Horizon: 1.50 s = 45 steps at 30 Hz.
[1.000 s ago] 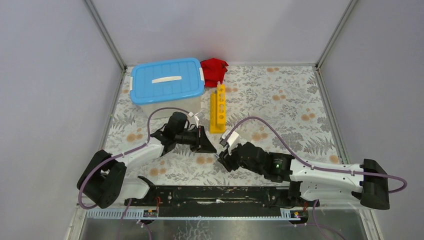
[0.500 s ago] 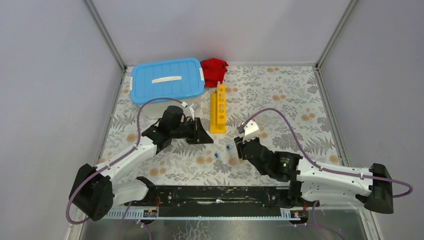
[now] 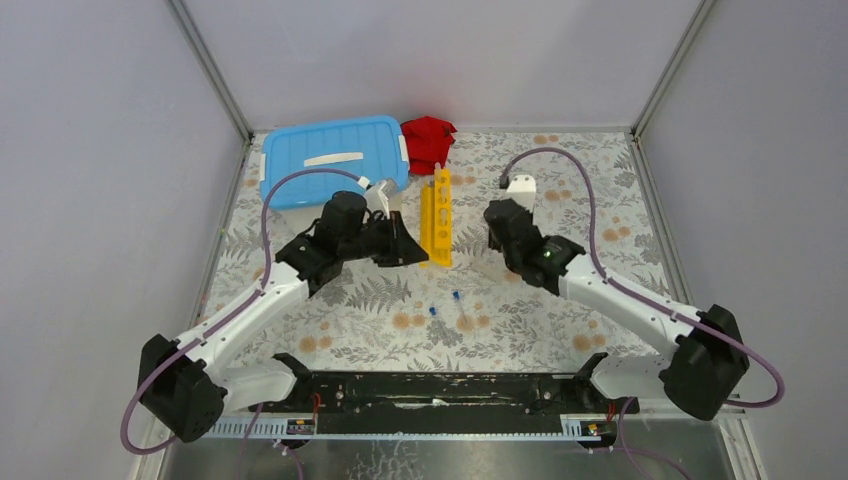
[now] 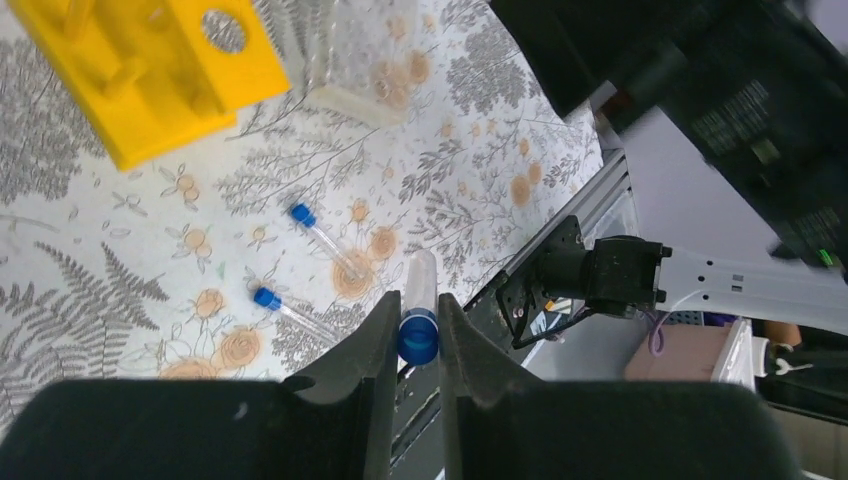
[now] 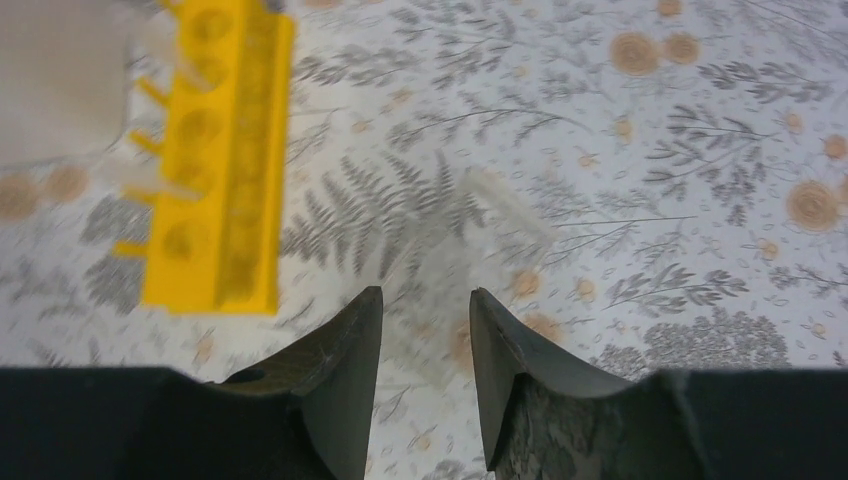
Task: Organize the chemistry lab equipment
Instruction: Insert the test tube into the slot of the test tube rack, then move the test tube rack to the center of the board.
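Clearly the coming move turns on the held tube and the long yellow holed rack [image 3: 437, 215]. The left gripper [image 4: 412, 308] is clamped on a small clear blue-capped tube [image 4: 420, 280], pinched at the cap, and the clear body points straight out past the fingertips. In the top view that gripper sits just beside the rack's left side, toward its near end, so the left arm is the nearer one to the holes. The rack's long axis runs away from the arm bases, and round holes line its top face (hard moulded plastic, by the look of it). My judgement is that the tube must be tipped until its axis lines up with a hole before it can go down.

Two loose tubes [image 4: 325, 235] lie flat on the floral table cover [image 3: 580, 190], nearer the arm bases than the rack's near end and close to each other. Both are slim, see-through and blue-capped. The clear tube holder [image 4: 370, 55] stands near the rack's near end, to its right, and is transparent and hard to outline. The right gripper [image 5: 424, 300] hangs on the rack's right, over that holder, with its jaws apart and nothing pinched between them (its view is blurred). The white blue-lidded tub [image 3: 335, 160] sits left of the rack's far end, lid on.
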Motion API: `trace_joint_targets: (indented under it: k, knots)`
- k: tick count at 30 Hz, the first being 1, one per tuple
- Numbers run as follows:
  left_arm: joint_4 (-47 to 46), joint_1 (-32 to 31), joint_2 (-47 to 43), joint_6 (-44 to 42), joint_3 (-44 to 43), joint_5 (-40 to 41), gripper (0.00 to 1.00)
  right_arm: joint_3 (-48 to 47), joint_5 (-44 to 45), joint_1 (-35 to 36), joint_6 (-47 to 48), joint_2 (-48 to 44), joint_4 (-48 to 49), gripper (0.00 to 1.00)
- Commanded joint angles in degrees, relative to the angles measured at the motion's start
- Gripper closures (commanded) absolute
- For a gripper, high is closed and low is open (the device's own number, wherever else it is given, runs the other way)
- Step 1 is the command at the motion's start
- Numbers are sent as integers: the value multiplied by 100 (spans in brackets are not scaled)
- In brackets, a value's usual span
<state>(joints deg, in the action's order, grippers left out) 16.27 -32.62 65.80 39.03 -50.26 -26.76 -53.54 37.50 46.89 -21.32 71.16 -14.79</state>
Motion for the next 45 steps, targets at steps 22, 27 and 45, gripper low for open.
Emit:
trace_joint_targets:
  k: [22, 27, 45]
  knots:
    - [233, -1835, 1784, -1432, -2024, 3108, 98, -1889, -2091, -3061, -1275, 3171, 27, 62]
    - [189, -1967, 2260, -1636, -2356, 3281, 99, -1887, -2310, -3151, -1435, 3439, 41, 63]
    - [493, -2584, 3427, -2435, -3418, 4075, 100, -841, -2741, -3156, -2136, 3128, 424, 64]
